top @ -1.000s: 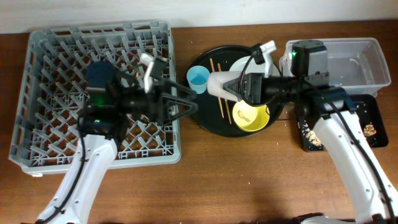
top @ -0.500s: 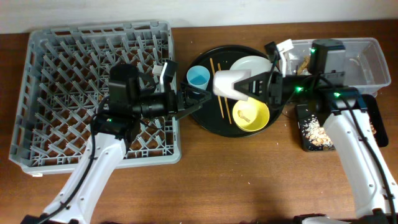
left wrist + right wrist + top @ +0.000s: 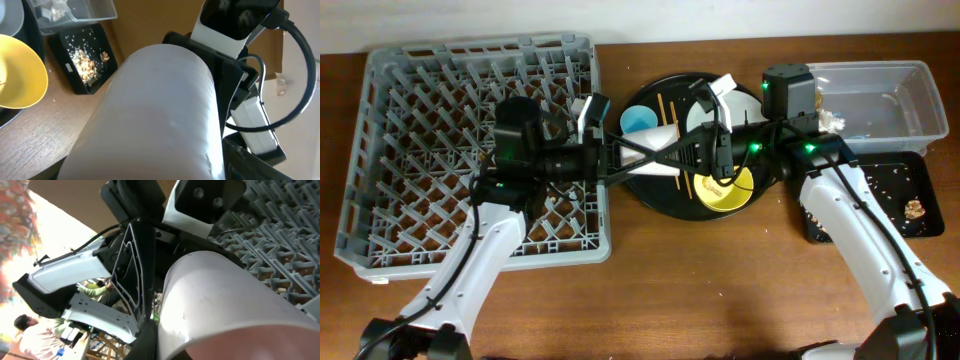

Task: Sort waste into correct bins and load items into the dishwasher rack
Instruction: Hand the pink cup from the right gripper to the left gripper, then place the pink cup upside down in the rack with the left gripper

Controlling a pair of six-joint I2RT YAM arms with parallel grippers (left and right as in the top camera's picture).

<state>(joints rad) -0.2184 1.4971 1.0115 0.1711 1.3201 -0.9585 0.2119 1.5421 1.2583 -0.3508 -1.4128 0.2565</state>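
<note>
On my feed the pale pink-white cup (image 3: 160,110) looks smooth and matt, with a faint sheen. The large grey lattice rack (image 3: 420,110) on the left is dull moulded plastic. The brown bench (image 3: 720,300) shows wood grain, lightly polished. The clear rectangular tub (image 3: 895,115), far right, is glossy plastic. The small yellow bowl (image 3: 735,198) shines.

Pale cup (image 3: 150,115) cropped by bottom edge

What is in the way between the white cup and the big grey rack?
Only the left gripper, right at the pale cup above the round black tray. The rack is just beyond it.
</note>
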